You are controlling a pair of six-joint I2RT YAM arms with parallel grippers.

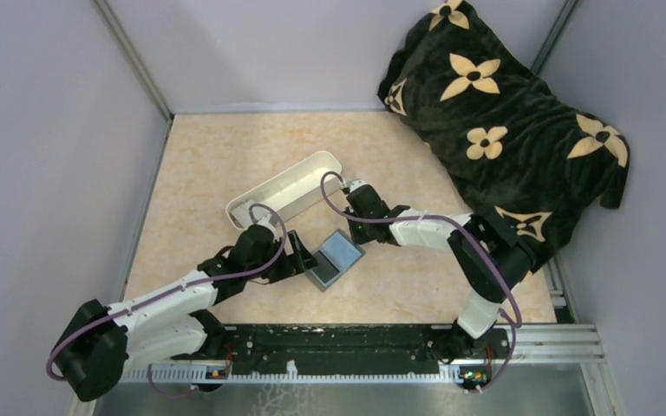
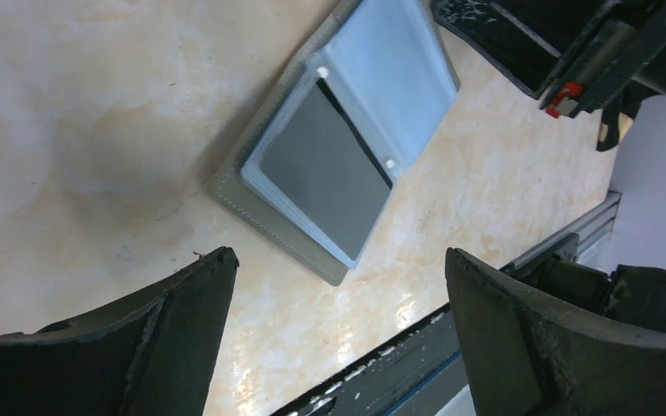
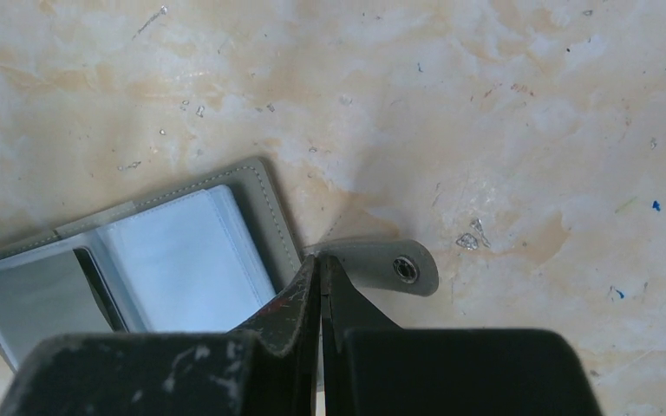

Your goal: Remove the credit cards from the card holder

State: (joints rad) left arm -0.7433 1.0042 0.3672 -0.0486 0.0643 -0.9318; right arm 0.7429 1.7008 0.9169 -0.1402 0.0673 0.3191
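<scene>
Card holder at the tools: the card holder (image 3: 182,260) lies open and flat on the table, pockets up, between your two grippers.
Right gripper: your right gripper (image 3: 321,260) has its fingers pressed together, with nothing visibly between them. The tips sit at the holder's far edge, right where the snap tab (image 3: 381,264) leaves it. You cannot tell from here whether they press down or only hover.
Left gripper: your left gripper (image 2: 338,260) has its jaws spread wide and holds nothing. It hangs over the holder's near corner.
Credit cards: one dark card (image 2: 325,173) shows through the clear pocket on the near half. Its edge peeks out at the fold. The other pocket looks pale, and you cannot tell whether it holds a card.
Step in hand: probably the next card's pull. What look like pale cards already lie in the left end of the tray.
Doing it well: use the right tips to pin the holder at the tab side so it cannot slide. Bring the left jaws in low and nearly flat at the fold. Take only the card's exposed edge, not the pocket film. Draw it along the pocket's line, not upward.
Risk: a thin card on slick plastic may slip. A pinch that catches the film is likely to lift the whole holder.
Around it: the white oblong tray (image 1: 277,177) lies just beyond the holder.
</scene>
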